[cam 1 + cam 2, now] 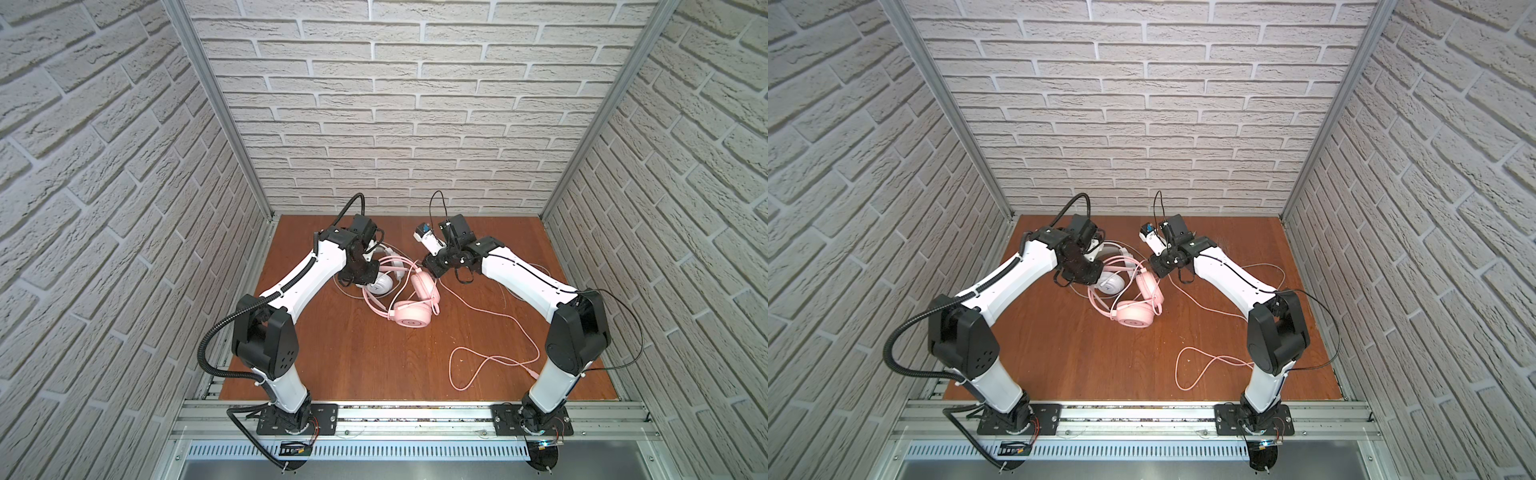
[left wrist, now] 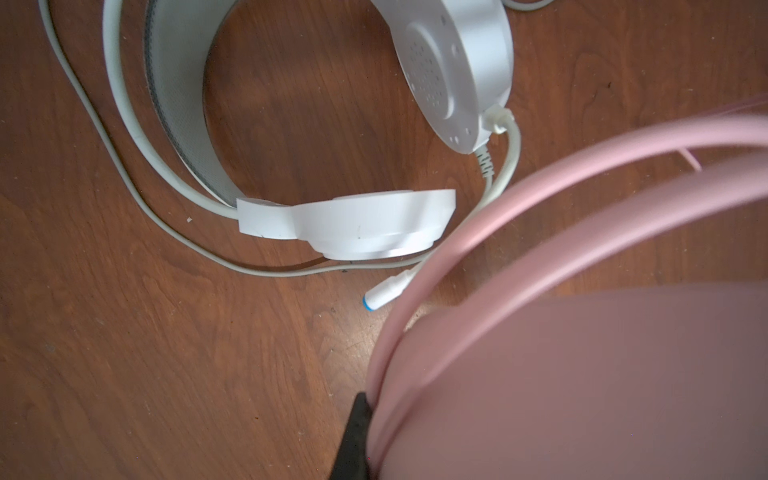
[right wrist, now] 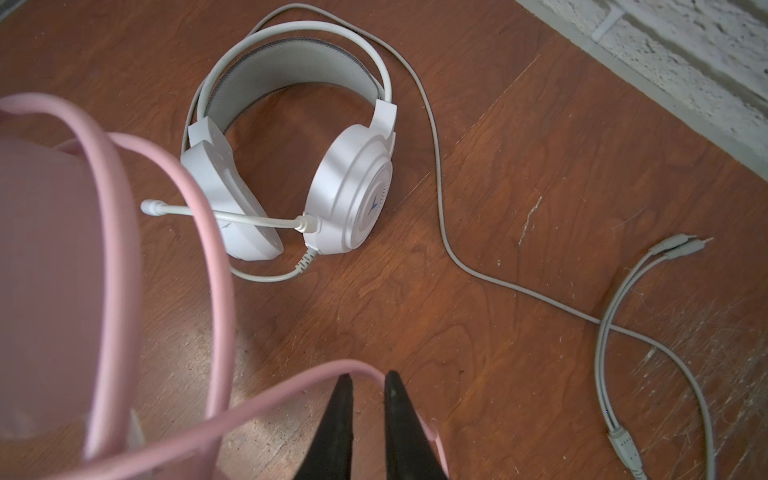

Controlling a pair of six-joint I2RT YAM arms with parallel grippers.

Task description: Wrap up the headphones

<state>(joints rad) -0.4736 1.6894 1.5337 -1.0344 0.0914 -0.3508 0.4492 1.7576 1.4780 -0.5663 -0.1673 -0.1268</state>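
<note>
The pink headphones (image 1: 409, 318) lie mid-table in both top views, one cup flat, their band (image 2: 540, 166) arching over the white headphones' boom mic (image 3: 216, 215). The white headphones (image 3: 349, 187) stand just behind them, also seen in a top view (image 1: 1111, 284). My left gripper (image 1: 360, 277) is down between the two sets. One black finger (image 2: 355, 432) presses on the pink band and the other is hidden behind the pink headband's wide pad. My right gripper (image 3: 368, 378) stands slightly open. The pink cord (image 3: 266, 395) runs across its fingertips, unpinched.
The pink cord (image 1: 490, 361) loops over the front right of the wooden table (image 1: 332, 353), beside the right arm's base. The white cord (image 3: 440, 208) trails toward the back right, ending in plugs (image 3: 681, 245) near the brick wall (image 3: 685, 62). A metal rail (image 1: 415, 415) lines the front.
</note>
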